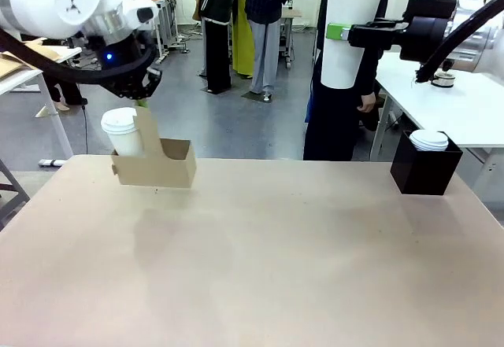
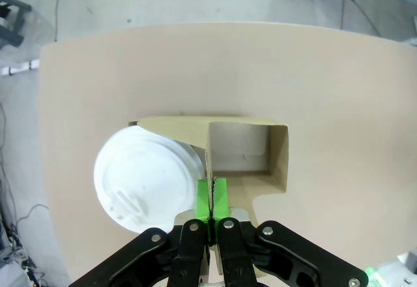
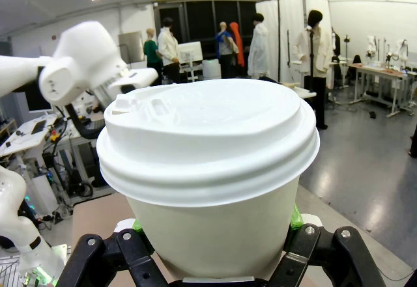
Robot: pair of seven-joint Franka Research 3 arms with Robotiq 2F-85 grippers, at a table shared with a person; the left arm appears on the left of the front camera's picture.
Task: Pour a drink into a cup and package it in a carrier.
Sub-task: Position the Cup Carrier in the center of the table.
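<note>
Open lab hall with a grey floor, a white bench (image 1: 457,103) at the right and several people standing well back; one person in dark clothes (image 1: 335,127) stands at the far side of the work table. Work surface: tan, matte table (image 1: 252,268), bare over most of its area. Left arm (image 1: 71,5) enters from the left, and the left gripper (image 2: 212,199) is clenched, green pads pinching the thin central handle wall of the carrier (image 1: 169,172) from above. Carrier sits over the far-left part of the table; a faint shadow lies on the tabletop below it, so it hangs clear of the surface. Of its two slots, one holds the cup in the slot (image 1: 124,133), upright and lidded; the other slot (image 2: 238,147) is unfilled. Right arm (image 1: 465,28) reaches in from the right, well above the table, and the right gripper (image 1: 346,32) is clamped on the tall white cup (image 1: 345,56), held upright in the air around its middle, lid (image 3: 208,137) on. Black box (image 1: 425,172) stands at the far-right table edge with white lids (image 1: 429,139) stacked in it. Raised moulding on the cup lids is too faint to read.
</note>
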